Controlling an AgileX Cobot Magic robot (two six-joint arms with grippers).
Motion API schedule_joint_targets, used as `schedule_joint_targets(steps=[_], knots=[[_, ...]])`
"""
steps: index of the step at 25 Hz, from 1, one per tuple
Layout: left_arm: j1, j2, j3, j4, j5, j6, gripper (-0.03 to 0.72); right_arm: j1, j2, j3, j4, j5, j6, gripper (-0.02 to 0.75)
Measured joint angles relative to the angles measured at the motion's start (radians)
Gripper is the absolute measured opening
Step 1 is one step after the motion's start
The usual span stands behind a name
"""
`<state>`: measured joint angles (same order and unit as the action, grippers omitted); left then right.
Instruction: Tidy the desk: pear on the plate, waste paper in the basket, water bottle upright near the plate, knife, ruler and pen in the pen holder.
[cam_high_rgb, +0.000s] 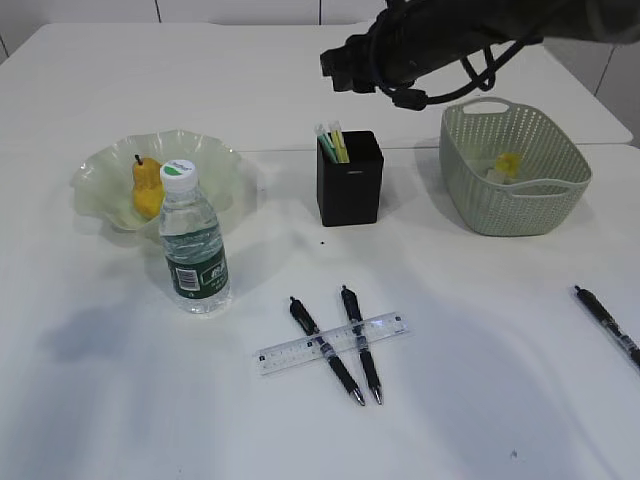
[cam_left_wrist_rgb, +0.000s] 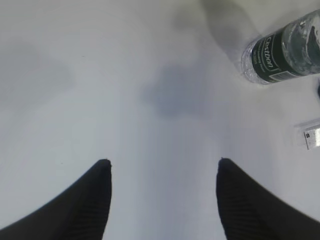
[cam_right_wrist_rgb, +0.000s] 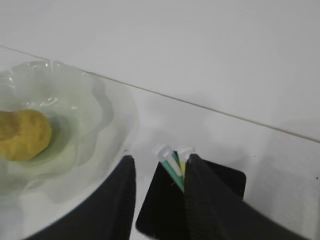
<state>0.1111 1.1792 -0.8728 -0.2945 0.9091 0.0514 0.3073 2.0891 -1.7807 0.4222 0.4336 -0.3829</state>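
On the white worktop (cam_high_rgb: 480, 400) the pear (cam_high_rgb: 146, 186) lies in the pale green plate (cam_high_rgb: 215, 160) at the left of the exterior view. The water bottle (cam_high_rgb: 195, 245) stands upright just in front of the plate, white cap up. At centre stands the black pen holder (cam_high_rgb: 350, 185), with green and yellow sticks (cam_high_rgb: 333, 142) poking out of it. To its right, the basket (cam_high_rgb: 515, 175) holds a yellow scrap of waste paper (cam_high_rgb: 508, 163). Lower centre, the clear ruler (cam_high_rgb: 330, 343) lies flat with two black pens (cam_high_rgb: 340, 345) crossing over it; a third pen (cam_high_rgb: 605, 325) lies at the right edge.

The right arm reaches in from the upper right, above the pen holder. In the right wrist view, the right pincer (cam_right_wrist_rgb: 159, 172) hangs over the holder with its fingers a little apart, the stick tops between them and not clamped. The left pincer (cam_left_wrist_rgb: 162, 167) hovers over bare worktop, fingers wide apart and empty, the bottle at the upper right of that view.
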Motion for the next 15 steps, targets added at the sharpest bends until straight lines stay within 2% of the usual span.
schedule_joint_targets(steps=[6,15], knots=[[0.000,0.000,0.000,0.000,0.011,0.000,0.466,0.000,-0.109,0.000,-0.017,0.269,0.000,0.253],[0.000,0.000,0.000,0.000,0.027,0.000,0.467,0.002,-0.241,-0.001,-0.155,0.607,0.002,0.253]])
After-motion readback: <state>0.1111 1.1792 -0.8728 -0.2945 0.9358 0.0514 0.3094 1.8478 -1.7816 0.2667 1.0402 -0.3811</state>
